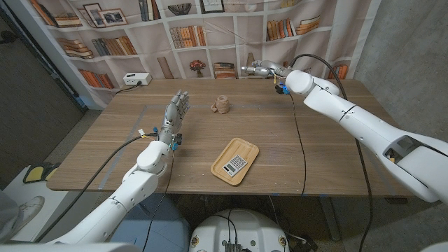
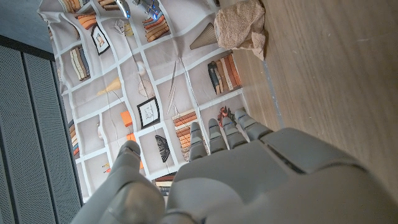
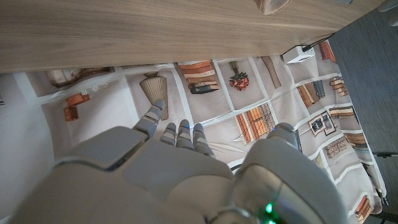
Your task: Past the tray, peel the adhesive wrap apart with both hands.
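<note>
Even, soft light falls from above across the bench [image 1: 294,150], bright enough to show the wood grain, with no hard glare on it. Shadows are faint: a thin one hugs the tray [image 1: 235,161], and a small one sits beside the adhesive wrap [image 1: 222,105]. The head view is sharp in the middle, while its straight lines bow outward toward the edges, and its left side and corners fall darker. In the left wrist view the left hand [image 2: 249,180] is close to the lens and soft, the backdrop beyond it crisper. In the right wrist view the right hand [image 3: 180,174] looks pale, smooth and slightly blurred, with a small green light glowing near the edge.
</note>
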Robot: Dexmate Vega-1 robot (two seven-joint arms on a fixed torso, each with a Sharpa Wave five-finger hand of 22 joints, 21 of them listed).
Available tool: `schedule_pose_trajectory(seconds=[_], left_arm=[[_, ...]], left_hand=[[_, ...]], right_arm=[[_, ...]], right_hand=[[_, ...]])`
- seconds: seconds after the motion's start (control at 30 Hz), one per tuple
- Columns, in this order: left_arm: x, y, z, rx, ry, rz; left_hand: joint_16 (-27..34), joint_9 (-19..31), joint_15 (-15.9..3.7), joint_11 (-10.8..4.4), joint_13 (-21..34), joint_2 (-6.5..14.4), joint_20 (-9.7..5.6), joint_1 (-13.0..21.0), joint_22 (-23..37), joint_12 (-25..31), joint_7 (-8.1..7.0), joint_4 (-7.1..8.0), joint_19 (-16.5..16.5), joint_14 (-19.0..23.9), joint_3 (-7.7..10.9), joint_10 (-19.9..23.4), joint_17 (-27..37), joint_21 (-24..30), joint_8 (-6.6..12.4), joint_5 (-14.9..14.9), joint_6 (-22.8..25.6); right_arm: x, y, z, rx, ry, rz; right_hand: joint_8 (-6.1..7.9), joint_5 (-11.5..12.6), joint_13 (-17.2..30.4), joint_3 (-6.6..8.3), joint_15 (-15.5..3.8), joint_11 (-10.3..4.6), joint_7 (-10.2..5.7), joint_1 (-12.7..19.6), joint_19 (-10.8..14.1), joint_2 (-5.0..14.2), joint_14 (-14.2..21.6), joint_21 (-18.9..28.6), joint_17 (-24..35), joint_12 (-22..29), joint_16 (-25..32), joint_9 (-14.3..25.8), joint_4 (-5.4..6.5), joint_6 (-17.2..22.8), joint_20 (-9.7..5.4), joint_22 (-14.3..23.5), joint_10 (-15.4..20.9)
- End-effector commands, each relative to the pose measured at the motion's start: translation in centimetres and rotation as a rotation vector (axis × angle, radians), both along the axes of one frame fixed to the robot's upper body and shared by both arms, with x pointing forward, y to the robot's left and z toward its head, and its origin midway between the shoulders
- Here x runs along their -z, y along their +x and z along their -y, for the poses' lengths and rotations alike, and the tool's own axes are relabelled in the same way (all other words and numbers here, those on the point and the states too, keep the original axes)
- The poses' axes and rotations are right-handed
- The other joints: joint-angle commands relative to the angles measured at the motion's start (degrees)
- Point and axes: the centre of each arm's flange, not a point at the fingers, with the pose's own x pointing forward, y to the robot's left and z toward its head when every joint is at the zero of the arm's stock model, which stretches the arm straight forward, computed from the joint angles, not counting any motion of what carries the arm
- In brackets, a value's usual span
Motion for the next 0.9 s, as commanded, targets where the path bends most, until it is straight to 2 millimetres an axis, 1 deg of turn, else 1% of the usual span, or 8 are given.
schedule_pose_trajectory(seconds=[0.03,0.07,0.17,0.33,0.37,0.43,0.53,0.9], left_arm=[[0.0,-0.2,-0.2,-0.014,0.001,0.002],[0.0,-0.2,-0.2,-0.012,0.001,0.001],[0.2,-0.2,0.0,-0.009,0.002,-0.005],[0.4,-0.3,0.1,-0.007,0.000,-0.008],[0.4,-0.3,0.1,-0.007,0.000,-0.008],[0.4,-0.3,0.1,-0.005,0.001,-0.007],[0.4,-0.3,0.2,-0.004,0.002,-0.006],[0.5,-0.6,0.4,-0.003,0.005,-0.008]], left_hand=[[-0.2,0.1,0.33,-0.01,0.2,0.3,0.40,0.4,0.1,-0.1,0.05,-0.06,0.1,0.1,0.19,0.1,0.1,0.1,-0.10,0.2,0.4],[-0.2,0.1,0.34,-0.01,0.2,0.3,0.39,0.4,0.1,-0.1,0.05,-0.07,0.1,0.1,0.19,0.1,0.1,0.1,-0.09,0.2,0.5],[-0.2,0.1,0.37,0.01,0.2,0.3,0.41,0.4,0.1,-0.1,0.13,-0.07,0.1,0.1,0.20,0.2,0.1,0.1,-0.11,0.2,0.4],[-0.2,0.1,0.35,0.09,0.2,0.3,0.42,0.4,0.1,-0.1,0.13,-0.08,0.1,0.1,0.21,0.2,0.1,0.1,-0.11,0.2,0.4],[-0.2,0.1,0.34,0.09,0.2,0.3,0.43,0.4,0.1,-0.1,0.13,-0.08,0.1,0.1,0.21,0.2,0.1,0.1,-0.12,0.2,0.4],[-0.2,0.1,0.36,0.12,0.2,0.3,0.40,0.4,0.1,-0.1,0.11,-0.08,0.1,0.1,0.21,0.1,0.1,0.1,-0.11,0.2,0.5],[-0.3,0.1,0.32,0.11,0.2,0.3,0.42,0.4,0.1,-0.2,0.11,-0.08,0.1,0.1,0.22,0.1,0.1,0.1,-0.14,0.2,0.4],[-0.3,0.1,0.30,-0.04,0.2,0.3,0.41,0.4,0.1,-0.1,0.11,-0.09,0.1,0.1,0.24,0.2,0.1,0.1,-0.11,0.2,0.5]], right_arm=[[-0.4,0.2,-0.4,0.016,-0.053,0.010],[-0.4,0.2,-0.5,0.020,-0.059,0.012],[-0.4,0.3,-0.6,0.028,-0.074,0.013],[-0.4,0.2,-0.9,0.039,-0.087,0.019],[-0.4,0.2,-0.9,0.044,-0.087,0.026],[-0.4,0.2,-1.0,0.052,-0.085,0.036],[-0.4,0.1,-1.1,0.061,-0.098,0.041],[-0.8,-0.2,-1.9,0.087,-0.142,0.054]], right_hand=[[0.14,-0.2,0.2,0.01,-0.21,0.26,0.58,0.6,-0.3,-0.11,-0.5,-0.1,0.0,0.0,0.3,0.2,-0.40,0.0,0.06,0.0,-0.1],[0.14,-0.2,0.2,0.03,-0.22,0.27,0.59,0.7,-0.1,-0.11,-0.4,0.0,0.0,0.0,0.4,0.2,-0.43,0.0,-0.08,0.0,-0.1],[0.15,-0.2,0.2,0.19,-0.30,0.28,0.65,1.0,0.9,-0.08,0.1,0.3,0.0,0.2,0.5,0.2,-0.68,0.1,-1.19,0.0,0.4],[0.18,-0.3,0.2,0.42,-0.09,0.19,0.70,1.7,1.8,-0.16,0.7,0.5,0.0,0.3,0.7,0.2,-1.11,0.1,-1.32,0.0,0.7],[0.18,-0.3,0.2,0.53,0.04,0.13,0.71,2.0,2.4,-0.24,1.4,0.7,0.0,0.3,0.9,0.2,-1.35,0.1,-1.35,0.0,0.7],[0.81,-0.4,0.1,0.80,0.11,-0.19,0.89,2.8,4.9,-0.51,3.3,1.2,-0.1,0.8,1.3,0.2,-1.94,1.9,-1.91,0.0,2.6],[0.90,-0.4,0.1,0.89,0.27,-0.43,0.64,3.2,5.9,-0.66,4.2,1.3,-0.1,0.8,1.5,0.2,-2.16,2.5,-1.48,0.0,2.8],[0.69,-0.4,0.0,1.13,0.15,-0.23,0.62,3.7,7.1,-0.66,4.6,1.5,-0.1,0.6,1.4,0.2,-2.45,2.3,-1.67,0.0,2.8]])
